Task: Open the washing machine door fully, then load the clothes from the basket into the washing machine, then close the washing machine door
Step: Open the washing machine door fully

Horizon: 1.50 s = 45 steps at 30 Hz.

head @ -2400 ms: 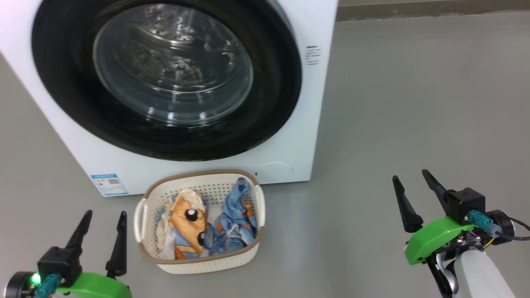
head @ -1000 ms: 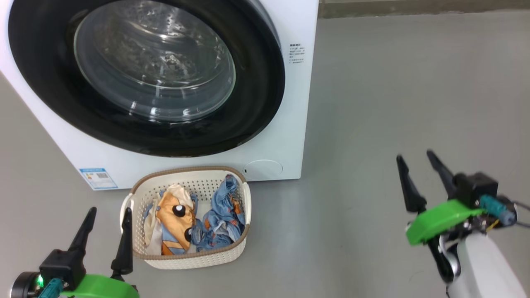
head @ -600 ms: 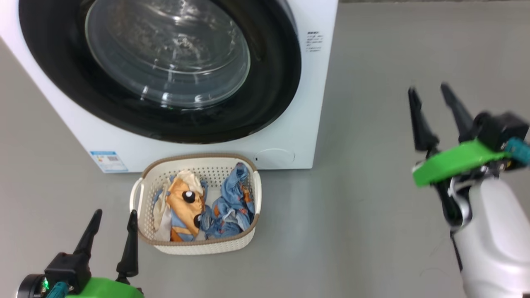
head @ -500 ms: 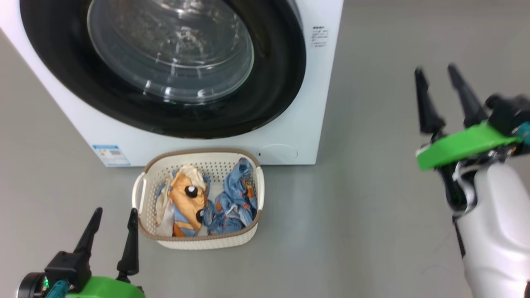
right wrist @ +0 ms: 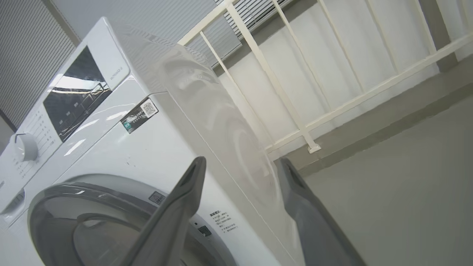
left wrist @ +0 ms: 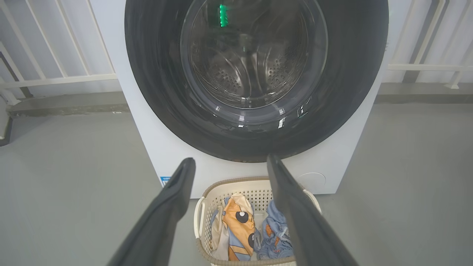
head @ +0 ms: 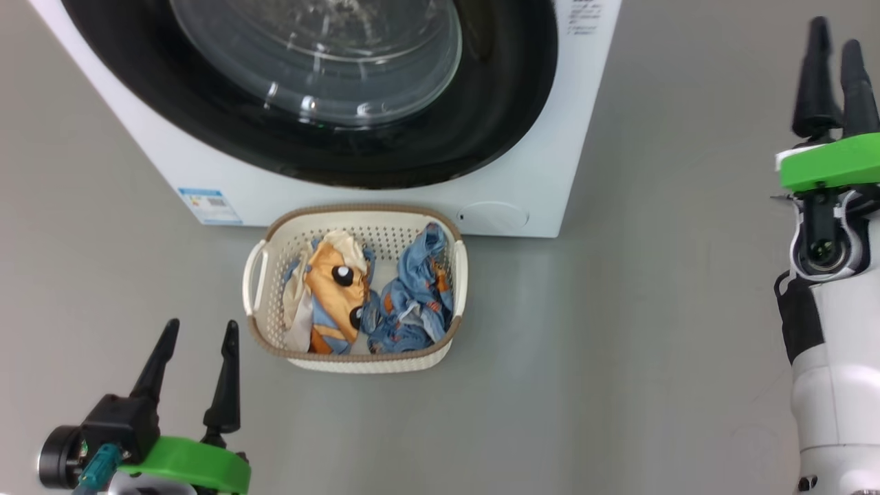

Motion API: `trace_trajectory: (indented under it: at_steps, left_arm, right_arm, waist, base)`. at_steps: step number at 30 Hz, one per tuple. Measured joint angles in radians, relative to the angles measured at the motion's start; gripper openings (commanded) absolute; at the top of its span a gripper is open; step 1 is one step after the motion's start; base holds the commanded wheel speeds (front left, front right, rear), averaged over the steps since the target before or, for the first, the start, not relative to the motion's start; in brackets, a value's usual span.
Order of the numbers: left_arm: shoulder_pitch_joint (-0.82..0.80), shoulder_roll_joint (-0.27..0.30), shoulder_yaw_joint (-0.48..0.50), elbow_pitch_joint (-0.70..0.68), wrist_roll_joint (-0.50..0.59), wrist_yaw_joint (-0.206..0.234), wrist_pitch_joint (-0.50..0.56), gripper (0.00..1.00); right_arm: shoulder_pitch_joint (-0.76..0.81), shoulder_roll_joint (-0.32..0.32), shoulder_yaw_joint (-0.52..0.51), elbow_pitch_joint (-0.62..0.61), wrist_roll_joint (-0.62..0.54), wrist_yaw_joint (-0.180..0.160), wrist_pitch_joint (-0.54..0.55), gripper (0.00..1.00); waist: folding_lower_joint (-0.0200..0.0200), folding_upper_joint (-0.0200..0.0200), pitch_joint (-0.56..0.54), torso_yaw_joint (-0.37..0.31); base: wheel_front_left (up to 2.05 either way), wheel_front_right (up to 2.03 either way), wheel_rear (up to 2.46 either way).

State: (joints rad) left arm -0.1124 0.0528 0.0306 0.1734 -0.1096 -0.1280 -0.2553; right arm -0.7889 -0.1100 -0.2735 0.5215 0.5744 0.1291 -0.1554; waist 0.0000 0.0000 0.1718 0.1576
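The white washing machine stands ahead with its round black-rimmed door slightly ajar; the glass centre shows the steel drum behind it. On the floor in front sits the cream basket, holding an orange, cream and blue garment and a light blue one. My left gripper is open and empty, low at the basket's left front. My right gripper is open and empty, raised far right of the machine; in its wrist view the gripper points at the machine's right side panel.
Grey floor surrounds the machine. A white railing and pale wall stand behind it. The control panel and a knob sit on the machine's upper front. A blue label sticker marks its lower left corner.
My right arm has risen and moved away to the right, fingers now pointing up. The head camera has shifted, so the machine sits higher in view. The left gripper has shifted too.
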Motion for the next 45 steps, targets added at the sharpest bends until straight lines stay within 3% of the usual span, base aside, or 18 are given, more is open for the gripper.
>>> trace_trajectory:
  at_steps: [12, 19, 33, 45]
  left_arm:
    - [-0.049, -0.009, -0.026, 0.007, -0.002, 0.000, 0.000, 1.00]
    - [-0.064, -0.016, -0.036, 0.007, -0.013, 0.000, 0.000, 1.00]
    - [-0.098, -0.021, -0.071, 0.009, -0.053, 0.000, 0.000, 1.00]
    - [-0.141, -0.022, -0.107, -0.011, -0.100, 0.011, 0.000, 1.00]
  right_arm:
    - [-0.109, 0.042, -0.181, 0.132, 0.306, 0.000, 0.148, 0.00]
    - [-0.236, 0.043, -0.238, 0.255, 0.362, 0.000, 0.332, 0.00]
    - [-0.532, 0.015, -0.340, 0.506, 0.232, 0.000, 0.590, 0.00]
    - [-0.703, -0.033, -0.393, 0.671, 0.070, 0.000, 0.626, 0.00]
  waist:
    - [-0.0001, 0.0000, 0.065, 0.041]
    - [0.0000, 0.0000, 0.095, 0.059]
    - [0.0000, 0.0000, 0.145, 0.089]
    - [0.0000, 0.0000, 0.197, 0.111]
  base:
    - [0.00, 0.00, 0.00]
    - [0.00, 0.00, 0.00]
    - [0.00, 0.00, 0.00]
    - [0.00, 0.00, 0.00]
